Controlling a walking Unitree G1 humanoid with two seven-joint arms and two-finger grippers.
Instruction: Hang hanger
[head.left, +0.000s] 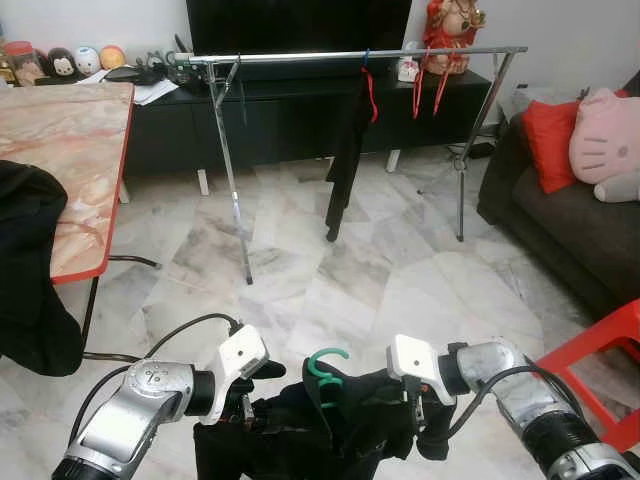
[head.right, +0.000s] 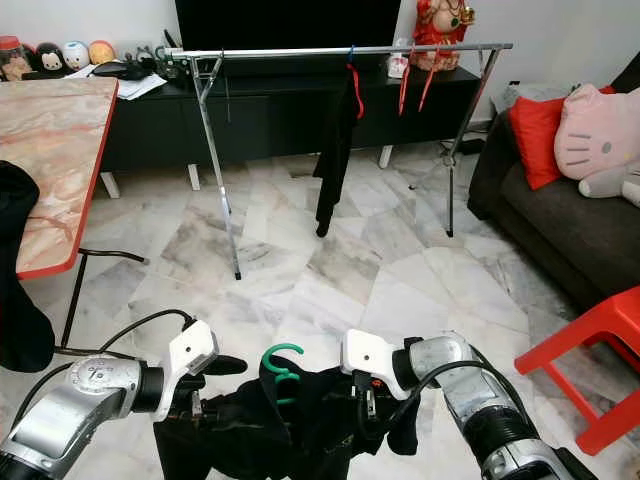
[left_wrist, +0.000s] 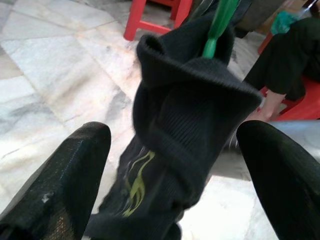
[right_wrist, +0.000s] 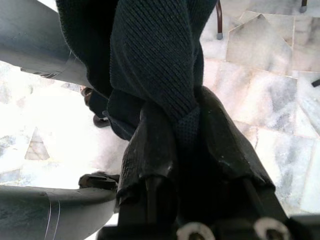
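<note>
Right hand (head.right: 372, 402) pinches the soft black garment (head.right: 300, 420) on the green hanger (head.right: 281, 368); left hand (left_wrist: 175, 165) gapes beside it. Limp knit slips; better to grip the stiff hook.

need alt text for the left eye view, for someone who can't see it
The right of two silver robot arms holds a black garment on a green hanger low in the foreground, the left gripper and right gripper at either side. Ahead on the marble floor stands a metal clothes rack with black trousers and red hangers, a pink-topped table to the left and a sofa to the right.
</note>
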